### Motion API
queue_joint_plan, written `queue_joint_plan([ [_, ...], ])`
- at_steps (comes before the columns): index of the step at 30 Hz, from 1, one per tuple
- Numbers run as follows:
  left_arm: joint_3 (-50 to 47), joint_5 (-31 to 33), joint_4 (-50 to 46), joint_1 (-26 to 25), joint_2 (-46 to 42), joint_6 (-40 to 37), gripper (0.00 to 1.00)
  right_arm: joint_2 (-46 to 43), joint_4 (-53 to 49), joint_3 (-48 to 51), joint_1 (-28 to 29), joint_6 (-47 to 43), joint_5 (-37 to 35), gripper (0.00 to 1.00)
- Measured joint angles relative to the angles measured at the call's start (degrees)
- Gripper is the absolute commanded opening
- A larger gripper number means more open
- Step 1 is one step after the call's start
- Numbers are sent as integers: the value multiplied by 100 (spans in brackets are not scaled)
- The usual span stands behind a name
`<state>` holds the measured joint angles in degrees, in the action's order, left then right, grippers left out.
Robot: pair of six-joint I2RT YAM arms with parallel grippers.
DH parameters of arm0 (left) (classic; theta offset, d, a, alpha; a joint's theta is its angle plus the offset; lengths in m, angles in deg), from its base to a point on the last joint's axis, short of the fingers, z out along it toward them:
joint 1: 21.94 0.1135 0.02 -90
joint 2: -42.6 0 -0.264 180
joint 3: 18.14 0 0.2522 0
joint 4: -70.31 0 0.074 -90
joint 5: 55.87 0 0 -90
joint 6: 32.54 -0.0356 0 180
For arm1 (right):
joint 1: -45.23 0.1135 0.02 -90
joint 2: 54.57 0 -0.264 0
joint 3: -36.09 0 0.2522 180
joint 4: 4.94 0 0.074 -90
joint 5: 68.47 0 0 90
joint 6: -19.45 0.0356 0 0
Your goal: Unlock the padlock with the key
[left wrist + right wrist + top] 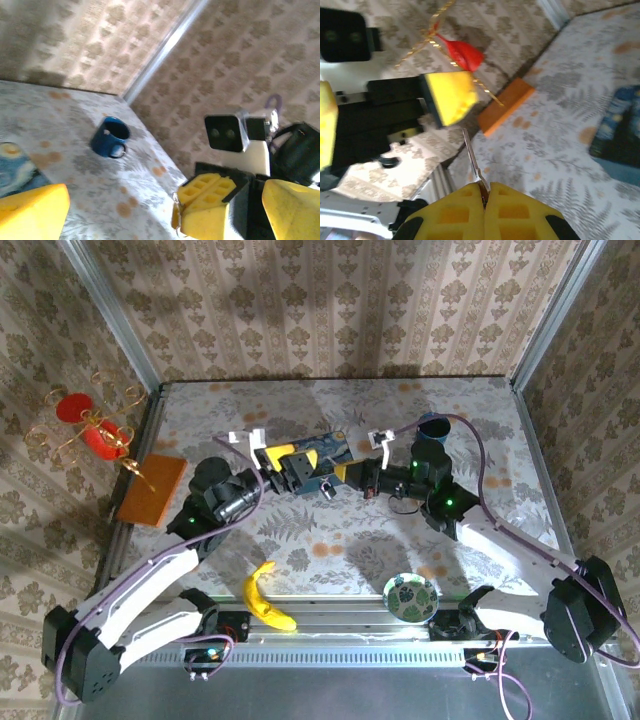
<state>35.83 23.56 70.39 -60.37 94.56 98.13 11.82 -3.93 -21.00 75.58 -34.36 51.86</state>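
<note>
The right wrist view shows the right gripper [484,196] clenched on a thin silvery key [471,157], its blade pointing at the left gripper [385,107], whose yellow fingers [449,97] stand released, wide apart and empty. The top view places both at the blue tin [325,447] on the counter [330,540], but the padlock is too small to make out there. The left wrist view adds a blue mug [111,136] by the corner.

I record left arm [140,585] and right arm [510,540] alike: white links, black joints, purple cables [483,455]; right gripper [484,192] fingers [455,215] yellow, ribbed.
</note>
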Motion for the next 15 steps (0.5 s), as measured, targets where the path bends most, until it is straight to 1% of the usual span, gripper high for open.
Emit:
queue_joint_plan([
  [4, 61, 1110, -960, -317, 146, 63, 100, -186, -745, 186, -101, -22, -586, 0],
  [6, 83, 1526, -1281, -487, 380, 175, 100, -236, -1071, 251, -131, -46, -811, 0],
  [10, 173, 2070, -1670, -822, 1123, 400, 100, -291, -1657, 442, -151, -68, -1222, 0],
  [15, 315, 2487, -1786, -1224, 2133, 669, 100, -431, -2076, 756, -151, -63, -1606, 0],
])
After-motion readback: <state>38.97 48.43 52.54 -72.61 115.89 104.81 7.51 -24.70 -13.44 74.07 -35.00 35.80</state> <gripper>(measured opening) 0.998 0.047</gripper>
